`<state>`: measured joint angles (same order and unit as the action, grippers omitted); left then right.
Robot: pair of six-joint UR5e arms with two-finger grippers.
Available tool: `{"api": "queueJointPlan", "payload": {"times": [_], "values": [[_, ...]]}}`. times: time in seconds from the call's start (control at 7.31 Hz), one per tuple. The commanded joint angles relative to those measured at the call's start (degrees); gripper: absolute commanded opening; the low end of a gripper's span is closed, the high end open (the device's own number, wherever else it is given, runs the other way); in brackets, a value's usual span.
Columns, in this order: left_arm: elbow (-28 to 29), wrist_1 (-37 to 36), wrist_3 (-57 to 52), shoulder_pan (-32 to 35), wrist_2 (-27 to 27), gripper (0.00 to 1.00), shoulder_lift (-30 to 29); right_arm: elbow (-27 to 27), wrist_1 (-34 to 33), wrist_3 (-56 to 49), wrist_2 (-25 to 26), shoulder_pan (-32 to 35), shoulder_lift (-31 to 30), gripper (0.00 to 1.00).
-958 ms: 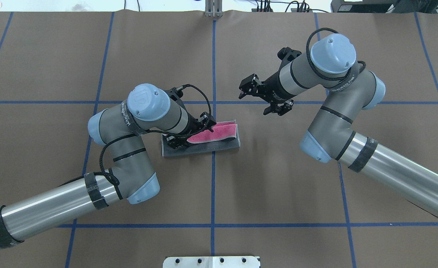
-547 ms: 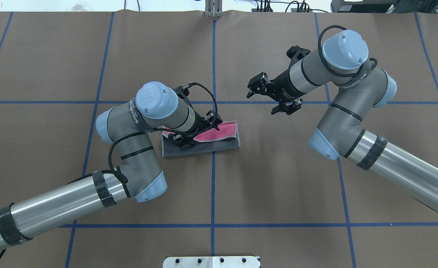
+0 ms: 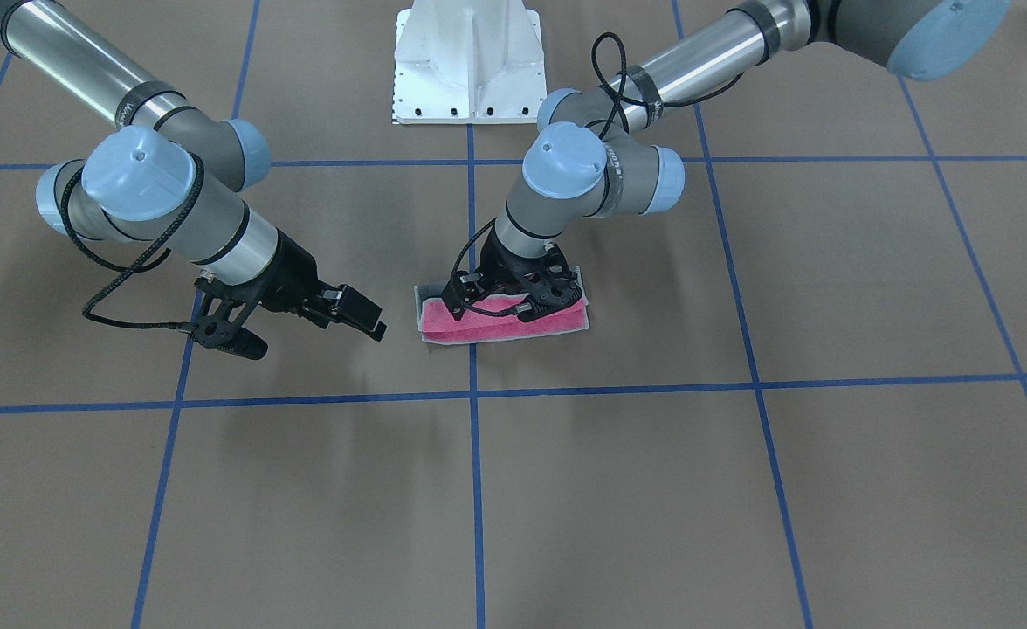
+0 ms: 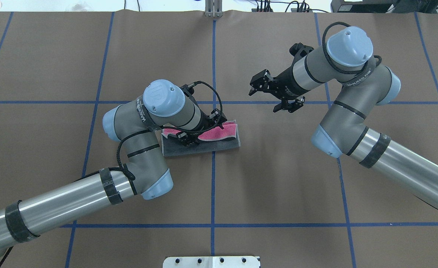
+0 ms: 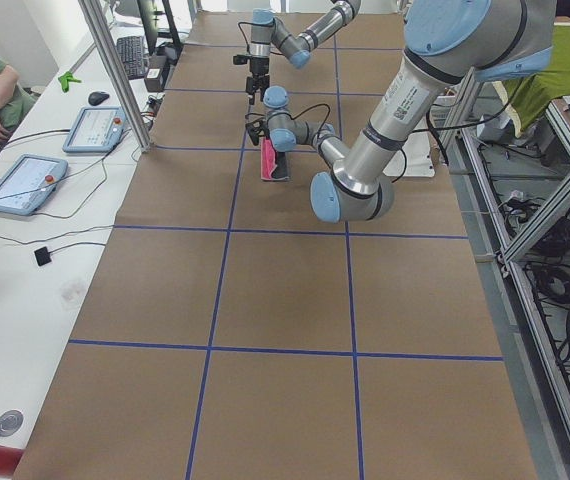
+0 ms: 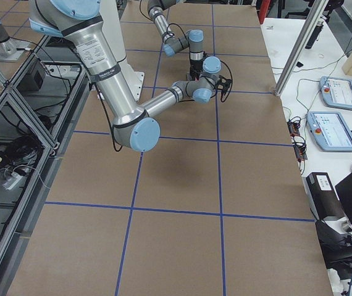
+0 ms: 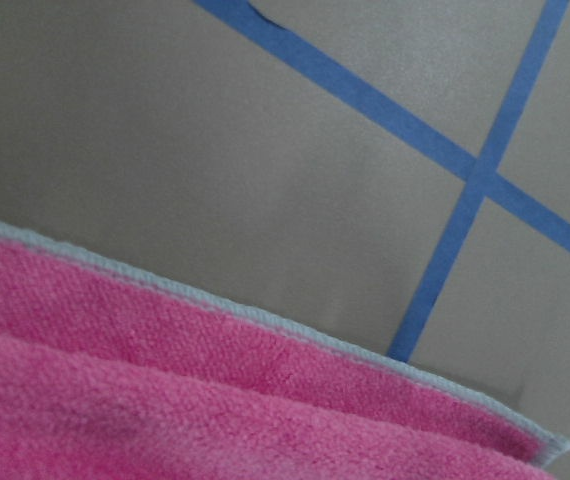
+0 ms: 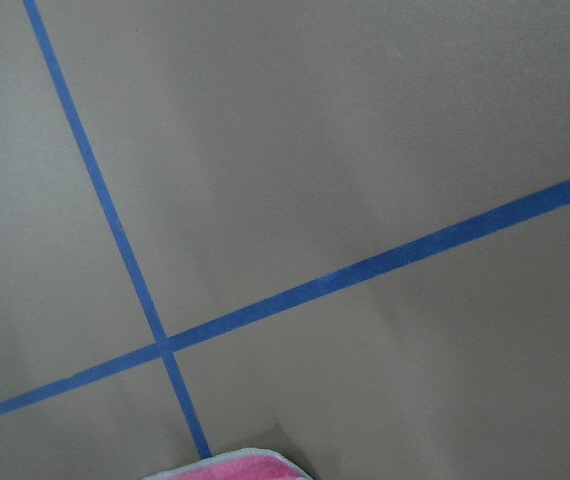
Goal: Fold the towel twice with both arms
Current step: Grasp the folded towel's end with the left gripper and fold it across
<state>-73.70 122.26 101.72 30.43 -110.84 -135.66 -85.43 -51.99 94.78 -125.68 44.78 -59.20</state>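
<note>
Your towel (image 4: 222,132) lies in the middle of the table (image 4: 278,178), across the blue tape line (image 4: 213,178). It looks folded once: a dark grey strip on the robot's side and pink showing beyond it. The pink layer sits proud and wavy rather than flat, so that first fold is loose.

The left gripper (image 4: 201,127) is down on the towel, toward its left half. It is not pinching cloth, only resting there with its fingers apart. How it grips is your main risk. If it grips just one layer, the second fold pulls the first one open. If it grips nothing, it drags the cloth along the paper and skews it.

The right gripper (image 4: 267,97) hangs spread and empty, a short way to the right of the towel. With nothing pinning the right end, any sideways pull from the left arm can slide the whole towel instead of folding it.

Watch the edges too. The far pink edge already curves, so the corners may land unmatched. The left arm's cable loops close above the cloth and could snag it.
</note>
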Motion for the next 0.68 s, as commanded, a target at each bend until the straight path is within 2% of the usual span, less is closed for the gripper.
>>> {"api": "queueJointPlan", "payload": {"times": [0.0, 0.27, 0.55], "values": [[0.2, 0.1, -0.1, 0.3, 0.0, 1.0, -0.1, -0.4, 0.0, 0.0, 0.0, 0.2, -0.4, 0.99], [4.6, 7.6, -0.1, 0.9, 1.0, 1.0, -0.3, -1.2, 0.0, 0.0, 0.0, 0.2, -1.1, 0.99], [5.1, 8.0, -0.1, 1.5, 1.3, 1.0, -1.3, -1.2, -0.1, 0.0, 0.0, 0.3, -1.1, 0.99]]}}
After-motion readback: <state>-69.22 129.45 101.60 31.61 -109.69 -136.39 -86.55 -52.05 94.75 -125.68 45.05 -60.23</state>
